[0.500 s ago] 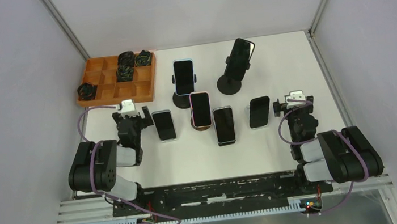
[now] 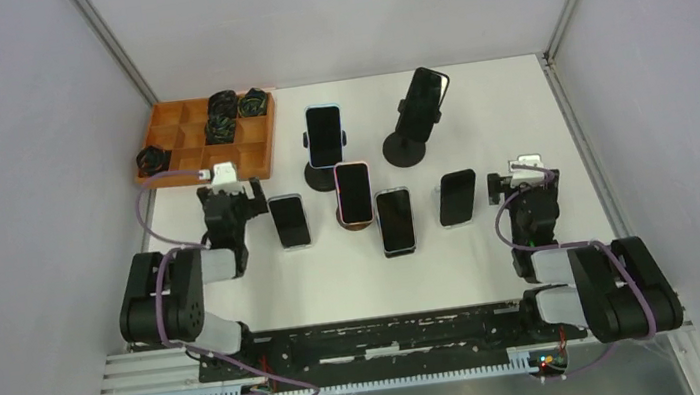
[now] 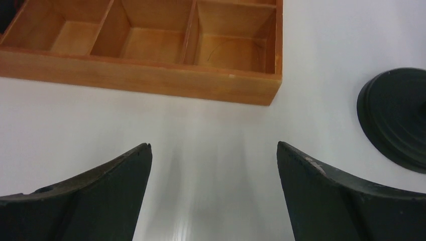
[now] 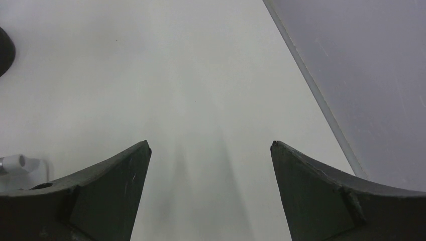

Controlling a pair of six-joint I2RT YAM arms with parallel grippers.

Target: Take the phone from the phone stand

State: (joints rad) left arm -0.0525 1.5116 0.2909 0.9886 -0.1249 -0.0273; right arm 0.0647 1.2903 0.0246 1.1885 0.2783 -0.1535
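Left arm (image 2: 177, 294) is folded at the table's near left corner, forearm reaching out toward the tray (image 2: 256, 159). Left gripper (image 3: 213, 148) is tipped down over bare table (image 2: 516, 107), fingers (image 3: 100, 196) spread wide with nothing between them. The tray's near wall is just ahead of it and a round base (image 3: 397, 120) sits off to its right. Right arm (image 2: 604, 287) is folded at the near right corner, forearm out along the right edge. Right gripper (image 4: 210, 145) points nearly level over bare table, fingers (image 4: 326, 196) spread and holding nothing. Blue phone (image 2: 324, 132) stands upright on a black stand (image 2: 321, 176), mid table toward the far edge. Black phone (image 2: 428, 87) sits tilted on a tall stand (image 2: 404, 148), near the far edge and right of centre. Pink phone (image 2: 353, 190) leans on a brown stand (image 2: 357, 223) at table centre. Left phone (image 2: 289, 221), middle phone (image 2: 395, 220) and right phone (image 2: 458, 196) stand propped up in a row across the middle between the grippers. The tray is at the far left corner, with black bundles (image 2: 222, 128) in some compartments. All screens are dark, and any logos are too small to read.
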